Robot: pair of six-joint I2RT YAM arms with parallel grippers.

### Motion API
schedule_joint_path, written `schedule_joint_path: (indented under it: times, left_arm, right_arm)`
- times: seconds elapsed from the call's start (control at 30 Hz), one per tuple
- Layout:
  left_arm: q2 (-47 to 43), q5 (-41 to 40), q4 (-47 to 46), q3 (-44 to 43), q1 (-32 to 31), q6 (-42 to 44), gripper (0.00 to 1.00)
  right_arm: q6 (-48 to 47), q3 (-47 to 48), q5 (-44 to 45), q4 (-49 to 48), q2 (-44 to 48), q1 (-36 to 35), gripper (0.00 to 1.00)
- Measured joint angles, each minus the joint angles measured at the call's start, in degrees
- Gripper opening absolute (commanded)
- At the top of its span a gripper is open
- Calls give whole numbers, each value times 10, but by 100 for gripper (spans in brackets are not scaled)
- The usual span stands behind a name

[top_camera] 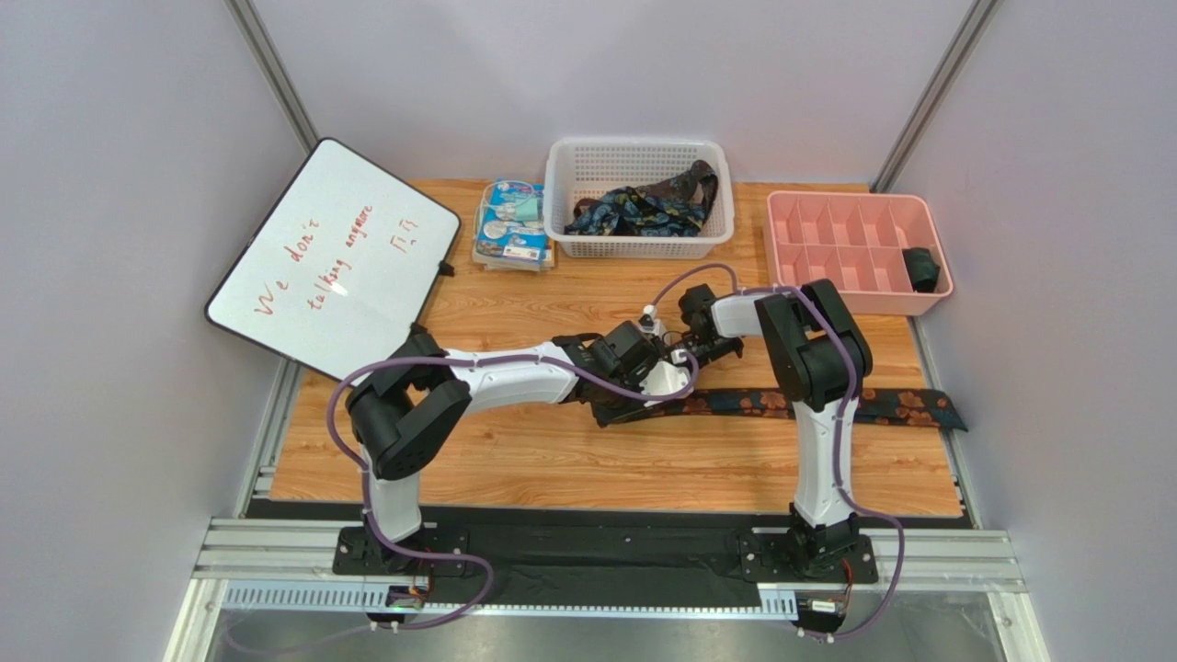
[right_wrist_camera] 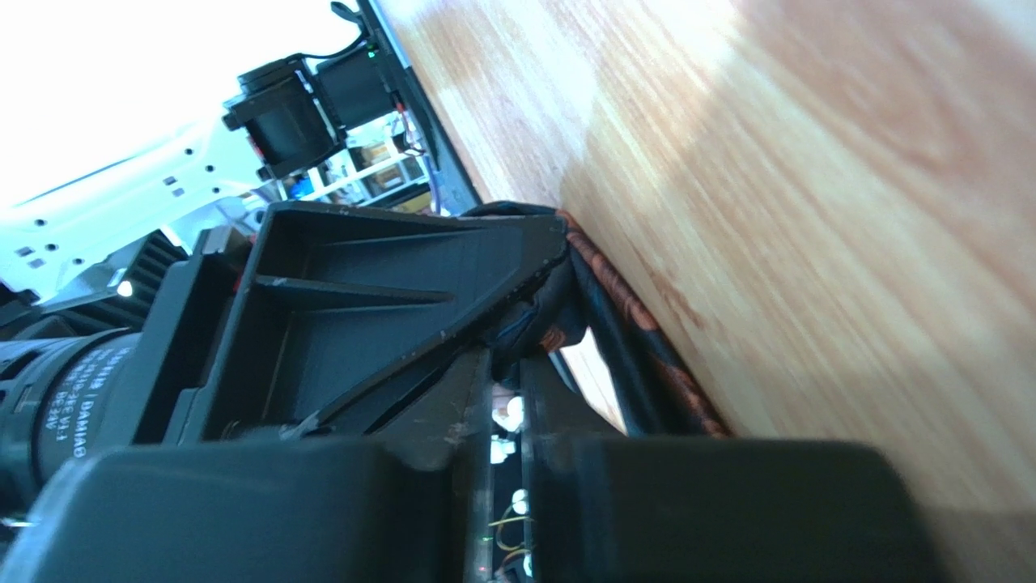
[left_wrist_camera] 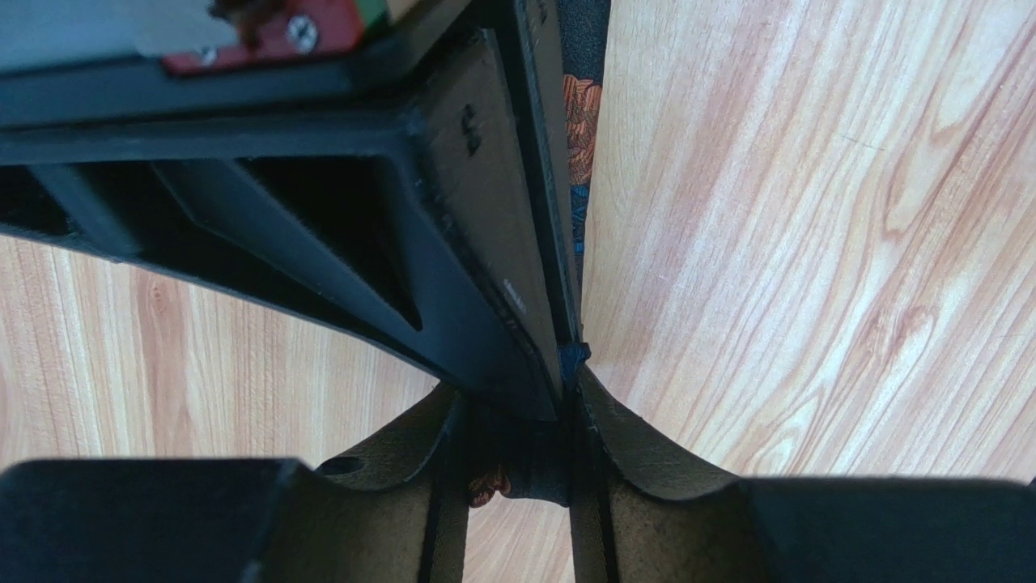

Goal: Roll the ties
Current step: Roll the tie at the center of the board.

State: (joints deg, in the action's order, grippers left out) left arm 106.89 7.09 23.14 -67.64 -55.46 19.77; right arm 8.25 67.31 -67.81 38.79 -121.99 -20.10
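Observation:
One tie (top_camera: 884, 406), dark with orange-brown blotches, lies flat along the table's near right, running left to where both grippers meet. My left gripper (top_camera: 669, 381) is partly open at its left end; in the left wrist view (left_wrist_camera: 521, 407) dark cloth with an orange patch (left_wrist_camera: 517, 476) sits between the fingers. My right gripper (top_camera: 695, 345) comes from behind and is shut on the same end (right_wrist_camera: 511, 358), the tie (right_wrist_camera: 632, 340) bunched at its tips. More ties (top_camera: 643, 207) lie heaped in a white basket (top_camera: 573, 248). A dark rolled tie (top_camera: 922, 269) sits in a pink tray.
The pink divided tray (top_camera: 843, 242) stands at the back right. A blue-white packet (top_camera: 511, 221) lies left of the basket. A whiteboard (top_camera: 332, 262) leans over the table's left edge. The tie's wide end overhangs the right edge.

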Motion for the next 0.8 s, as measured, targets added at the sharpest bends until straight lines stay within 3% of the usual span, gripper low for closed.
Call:
schedule_joint_path:
  times: [0.13,0.27,0.3,0.43,0.6,0.8]
  left_arm:
    - [0,-2,0,0,1,-2,55]
    - [-19,13,-36,32,14,-11,65]
    - [-31,23,-55,54,21,-19,66]
    - [-106,83,-184,183,76,-64,88]
    - [-153,135,-417,333,122,-112,88]
    - [-82,174,-585,344,114,-135,85]
  right_arm:
    - [-2,0,-1,-7,-5,-1,0]
    - [-10,-2,1,-14,-7,2,0]
    - [-13,-2,0,-14,-9,4,0]
    - [-35,0,-6,-18,-18,11,0]
    - [-58,12,-11,-17,-32,15,0]
    - [-71,29,7,-1,-39,16,0]
